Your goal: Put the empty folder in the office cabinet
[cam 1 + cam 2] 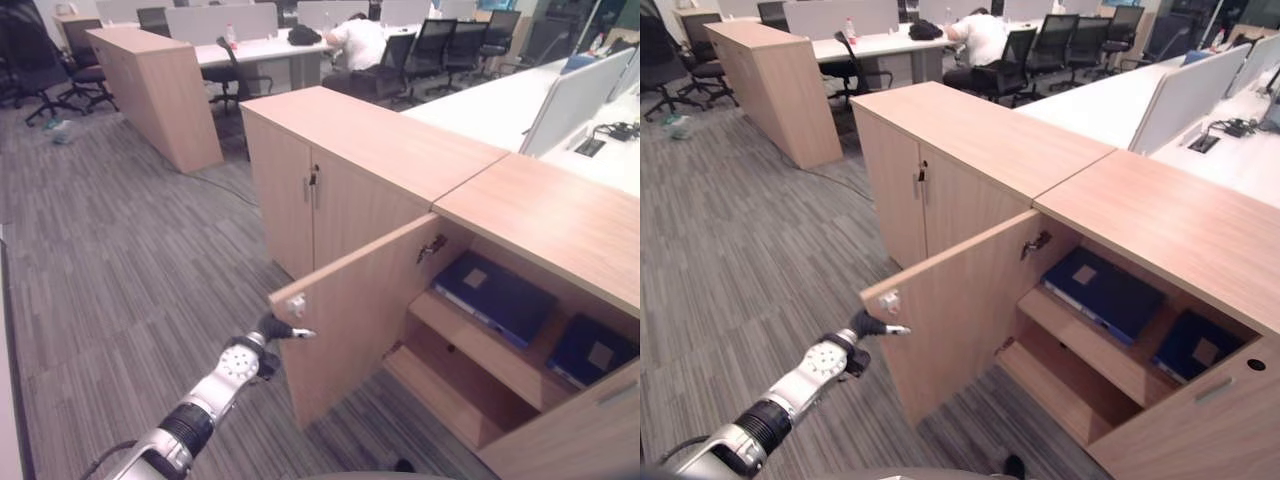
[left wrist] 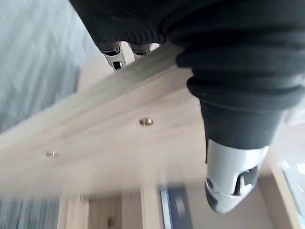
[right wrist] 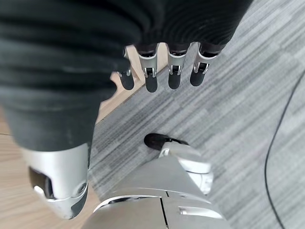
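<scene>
Left eye view: the left hand (image 1: 272, 328) reaches to the free edge of the open cabinet door (image 1: 350, 300), its fingers at the door's outer face; how far they are open cannot be told here. Inside the office cabinet (image 1: 560, 215), two dark blue folders lie flat on the upper shelf (image 1: 480, 345), one (image 1: 495, 295) nearer the door, the other (image 1: 590, 350) deeper right.

Right eye view: the same hand touches the door edge below a small white fitting (image 1: 889, 298). The nearer folder's long axis runs sideways along the shelf, across the door from the hand and well apart from it.

Left wrist view: fingers (image 2: 113, 53) spread past the door's edge, thumb (image 2: 233, 183) straight on its inner side; the hand appears open around the door.

Right wrist view: the right hand (image 3: 157, 67) hangs over grey carpet (image 3: 248, 95), fingers straight, holding nothing. The left hand is judged nearer the folders.
</scene>
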